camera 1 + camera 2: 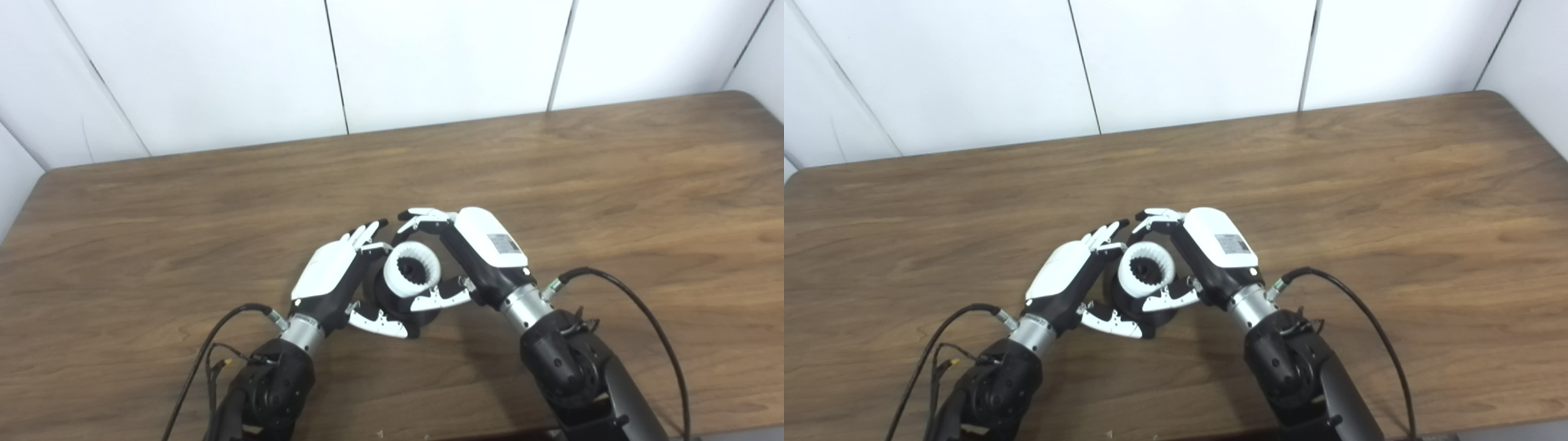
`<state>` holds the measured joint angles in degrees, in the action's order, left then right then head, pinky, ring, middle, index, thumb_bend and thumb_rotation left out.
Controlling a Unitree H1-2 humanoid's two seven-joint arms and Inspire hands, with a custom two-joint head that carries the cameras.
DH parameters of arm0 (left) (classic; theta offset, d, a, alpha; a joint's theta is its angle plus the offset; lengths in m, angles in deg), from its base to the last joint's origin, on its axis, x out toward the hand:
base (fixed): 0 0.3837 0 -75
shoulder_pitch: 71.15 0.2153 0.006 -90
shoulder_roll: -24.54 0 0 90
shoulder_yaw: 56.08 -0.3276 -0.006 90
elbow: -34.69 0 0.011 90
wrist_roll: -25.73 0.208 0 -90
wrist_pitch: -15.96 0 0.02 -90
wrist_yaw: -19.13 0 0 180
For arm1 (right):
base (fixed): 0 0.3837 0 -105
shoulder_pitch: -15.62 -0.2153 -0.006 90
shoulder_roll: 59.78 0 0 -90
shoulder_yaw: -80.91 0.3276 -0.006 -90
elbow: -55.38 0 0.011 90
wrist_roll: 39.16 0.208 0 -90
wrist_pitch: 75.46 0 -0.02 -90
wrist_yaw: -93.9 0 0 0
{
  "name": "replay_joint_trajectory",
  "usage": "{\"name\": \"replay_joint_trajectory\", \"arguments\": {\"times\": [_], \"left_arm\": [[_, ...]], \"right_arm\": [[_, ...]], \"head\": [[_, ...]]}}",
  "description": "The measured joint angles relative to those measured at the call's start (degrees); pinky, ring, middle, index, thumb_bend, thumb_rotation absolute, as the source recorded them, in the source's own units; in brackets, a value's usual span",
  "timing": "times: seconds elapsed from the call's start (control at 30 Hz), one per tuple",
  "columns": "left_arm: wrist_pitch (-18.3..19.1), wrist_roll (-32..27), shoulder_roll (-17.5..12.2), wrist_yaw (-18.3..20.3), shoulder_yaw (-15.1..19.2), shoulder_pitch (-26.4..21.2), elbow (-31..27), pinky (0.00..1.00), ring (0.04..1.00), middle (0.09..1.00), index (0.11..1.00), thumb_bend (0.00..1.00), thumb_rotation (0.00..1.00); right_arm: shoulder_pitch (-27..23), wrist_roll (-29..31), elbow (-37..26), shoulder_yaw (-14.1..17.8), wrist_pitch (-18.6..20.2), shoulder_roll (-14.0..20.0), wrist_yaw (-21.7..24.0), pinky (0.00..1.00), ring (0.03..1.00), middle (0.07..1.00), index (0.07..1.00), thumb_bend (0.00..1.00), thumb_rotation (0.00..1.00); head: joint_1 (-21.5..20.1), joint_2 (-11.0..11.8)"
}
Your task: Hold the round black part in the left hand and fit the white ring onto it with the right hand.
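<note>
The round black part sits low between my two hands, near the table's front middle. My left hand is shut on it, thumb under its front and fingers behind it. The white ring, ribbed inside, sits on top of the black part with a dark toothed core showing through its hole. My right hand is shut on the white ring, fingers curled over its far side and thumb at its near side. The same group shows in the right eye view, with the ring between the hands.
The brown wooden table stretches wide around the hands. White wall panels stand behind its far edge. Black cables loop from both wrists over the table near the front edge.
</note>
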<state>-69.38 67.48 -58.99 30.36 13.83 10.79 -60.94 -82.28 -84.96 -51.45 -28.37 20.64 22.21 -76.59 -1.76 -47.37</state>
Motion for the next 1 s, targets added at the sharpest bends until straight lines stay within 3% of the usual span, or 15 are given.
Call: {"name": "replay_joint_trajectory", "arguments": {"times": [0.57,1.0], "left_arm": [[1.12,0.11,-0.06,0.02,-0.32,0.01,-0.58,1.0,1.0,1.0,0.604,0.93,0.28],[1.38,0.06,0.21,0.29,-1.07,0.03,-0.81,1.0,1.0,1.0,0.617,0.93,0.27]], "right_arm": [[-0.98,-2.22,-0.26,-1.3,-0.15,1.16,1.84,0.79,0.772,0.827,0.631,0.7,0.21],[-2.49,-5.04,-2.97,-2.9,-0.11,2.21,8.15,0.81,0.78,0.831,0.626,0.74,0.2]], "head": [[-0.09,-0.53],[0.0,-0.97]]}}
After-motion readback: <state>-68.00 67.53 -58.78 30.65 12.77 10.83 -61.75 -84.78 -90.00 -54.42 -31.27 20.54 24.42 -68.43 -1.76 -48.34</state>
